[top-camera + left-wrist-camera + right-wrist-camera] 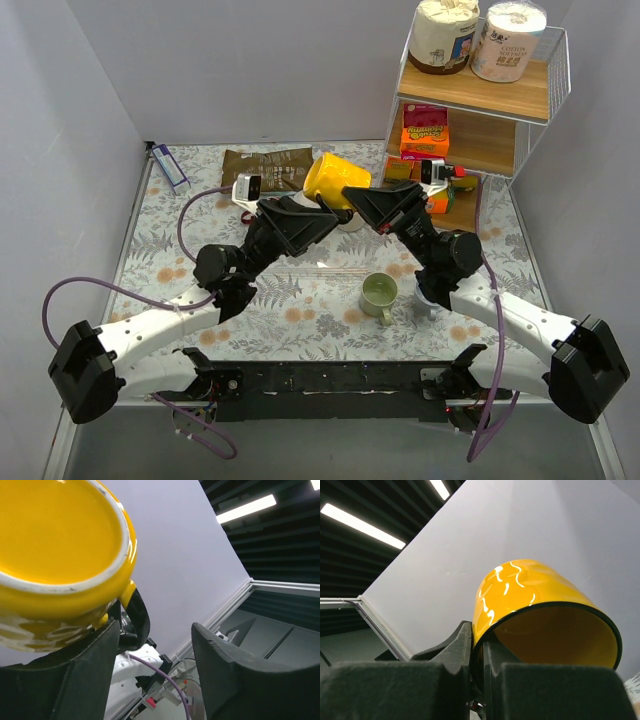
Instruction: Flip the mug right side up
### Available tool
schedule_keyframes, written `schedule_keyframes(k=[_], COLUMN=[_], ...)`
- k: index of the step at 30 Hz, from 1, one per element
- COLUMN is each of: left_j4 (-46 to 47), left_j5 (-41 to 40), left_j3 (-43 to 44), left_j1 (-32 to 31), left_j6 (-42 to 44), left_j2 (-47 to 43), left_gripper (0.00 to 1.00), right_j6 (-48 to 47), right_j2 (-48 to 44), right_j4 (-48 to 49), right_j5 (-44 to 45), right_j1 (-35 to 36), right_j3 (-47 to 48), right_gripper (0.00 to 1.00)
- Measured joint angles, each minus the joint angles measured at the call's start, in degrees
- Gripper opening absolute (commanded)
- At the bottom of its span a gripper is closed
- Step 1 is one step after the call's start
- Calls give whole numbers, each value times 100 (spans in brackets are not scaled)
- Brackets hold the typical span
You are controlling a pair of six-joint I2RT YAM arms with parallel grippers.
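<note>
Right end effector (477,642) clamped on mug (520,597) rim; mug tilted above it, mouth toward it. Left end effector (155,630) wide open, empty, just beneath mug base.

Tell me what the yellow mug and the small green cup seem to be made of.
The yellow mug looks like glazed ceramic: glossy highlights on its wall, a thick black-edged rim, and a pale, rough-looking ring round its base. The green cup is probably glazed ceramic too, smooth and pale, but too small to be sure.
</note>
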Motion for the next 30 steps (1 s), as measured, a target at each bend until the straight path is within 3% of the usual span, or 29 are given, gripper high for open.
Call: schedule_keyframes(k=[3,8,16,22,26,30], left_j4=[-428,-1720,-4142,-6596,-7976,-9042], left_j5=[33,4,-833,-2396,-3462,-4325], left_j3=[-114,-494,-483,752,1773,2632], left_j1=[0,-59,-66,-68,-68,-66], left_j6=[116,400,1102,1707,1958,2111], left_j2=[-339,-933,-2013,-2162,-1888,-1397], left_gripper=[80,90,94,95,95,95], right_j6=[-330,-1047,-2444,-3447,-3941,-4212], right_j2=[-238,-935,-1294,-658,205,951], right_j4=[-251,-1108,-4094,-7300,-9280,-10609], right_j5=[-26,-39,-46,308,1231,1773], right_j1=[2,46,57,240,938,1641], right_j3=[9,289,1768,2953,3641,3853], right_gripper=[1,1,1,1,1,1])
